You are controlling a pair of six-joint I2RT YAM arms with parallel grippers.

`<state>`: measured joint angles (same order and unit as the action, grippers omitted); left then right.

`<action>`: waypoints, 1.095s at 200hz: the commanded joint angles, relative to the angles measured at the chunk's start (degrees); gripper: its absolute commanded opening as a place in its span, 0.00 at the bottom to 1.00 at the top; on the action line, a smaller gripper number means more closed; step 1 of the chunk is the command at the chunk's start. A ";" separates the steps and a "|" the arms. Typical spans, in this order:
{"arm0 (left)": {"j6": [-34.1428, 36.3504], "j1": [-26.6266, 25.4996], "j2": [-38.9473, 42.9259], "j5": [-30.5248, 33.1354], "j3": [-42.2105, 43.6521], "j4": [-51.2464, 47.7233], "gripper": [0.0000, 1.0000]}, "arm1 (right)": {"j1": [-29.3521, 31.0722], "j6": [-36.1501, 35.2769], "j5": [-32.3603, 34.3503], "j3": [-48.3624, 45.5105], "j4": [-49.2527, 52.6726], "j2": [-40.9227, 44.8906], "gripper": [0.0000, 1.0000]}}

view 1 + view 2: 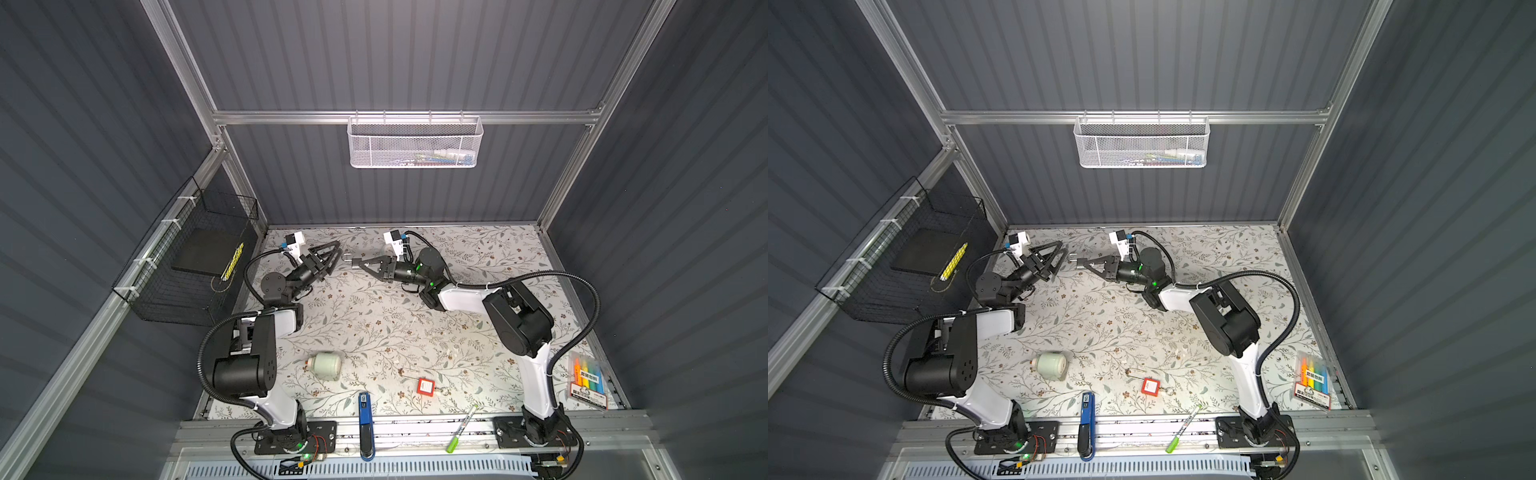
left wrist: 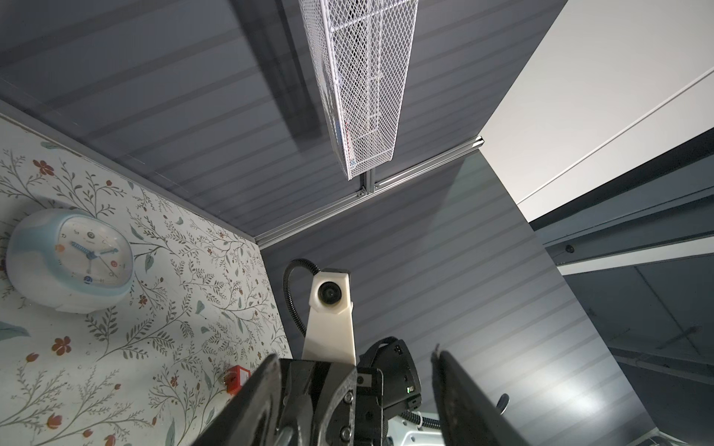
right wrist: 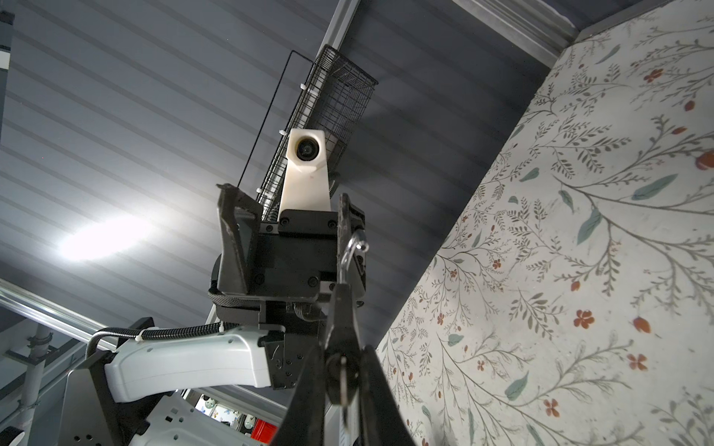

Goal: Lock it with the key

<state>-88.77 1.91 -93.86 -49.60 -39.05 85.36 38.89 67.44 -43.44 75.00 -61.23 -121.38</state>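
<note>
R gripper (image 1: 354,262) is up in the air over the far side of the table (image 1: 498,249). Its jaws are pressed together on a black padlock. The shackle sticks out past the tips; both top views show it too.

L gripper (image 1: 333,257) faces it, very near but not touching. Its jaws are apart w/ nothing between them. In the left wrist view its fingers (image 2: 251,401) stand wide, and the R gripper shows in the gap.

The padlock (image 1: 425,386), red, lies flat on the table near the front edge, approx. between the two arm bases and well apart from both grippers. If its shackle is open or closed, I cannot tell.

A clock (image 1: 326,365) lies to the left of the padlock. A green pen (image 1: 461,428) lies at the front edge, to the right.
</note>
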 commanded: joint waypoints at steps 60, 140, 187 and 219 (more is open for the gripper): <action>-0.09 -0.42 0.18 -2.13 -0.05 2.18 0.64 | 0.25 -0.85 -1.90 2.15 -0.99 -0.39 0.00; -0.26 -1.03 -0.27 -3.74 -0.01 2.18 0.63 | 0.18 -0.45 -2.64 4.27 -1.59 -0.96 0.00; -0.26 -1.03 -0.10 -3.87 0.37 2.30 0.52 | -0.37 0.64 -1.92 4.89 -3.21 -1.30 0.00; -0.26 -1.03 -0.18 -3.83 0.47 2.25 0.44 | -0.62 0.37 -2.16 4.59 -3.21 -1.01 0.00</action>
<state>-89.21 1.17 -93.86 -52.21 -38.89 85.32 38.65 67.79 -45.21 78.17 -61.71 -121.45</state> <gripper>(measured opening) 0.456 0.143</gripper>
